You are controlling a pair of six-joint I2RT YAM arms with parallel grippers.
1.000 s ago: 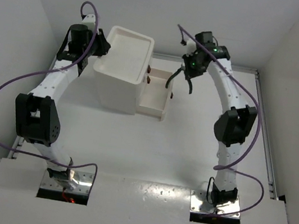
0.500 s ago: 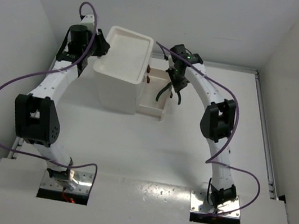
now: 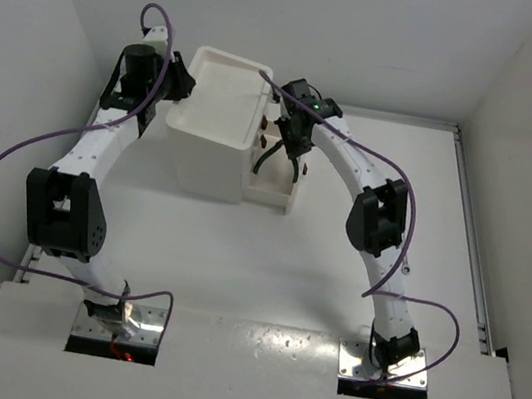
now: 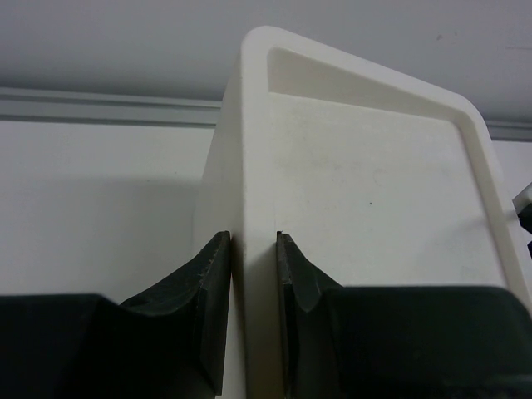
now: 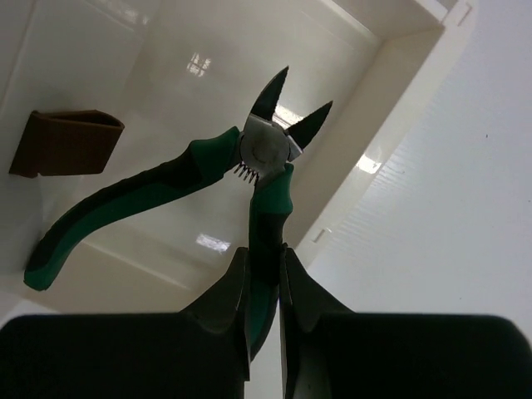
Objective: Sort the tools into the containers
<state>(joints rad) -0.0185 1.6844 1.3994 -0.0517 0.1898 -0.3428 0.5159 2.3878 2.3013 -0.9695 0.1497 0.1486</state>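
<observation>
right tool is clamped on one handle of the green-handled pliers, nose hanging over the open drawer. left tool is pinched narrow on the cabinet rim, bracing it. i'd drop lower, stay clear of the walls and the dark red handle, then release. the free handle may swing.

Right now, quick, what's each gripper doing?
Left gripper: closed on the white cabinet's tray rim.
Right gripper: closed on one handle of the green-handled pliers, over the open drawer.
</observation>
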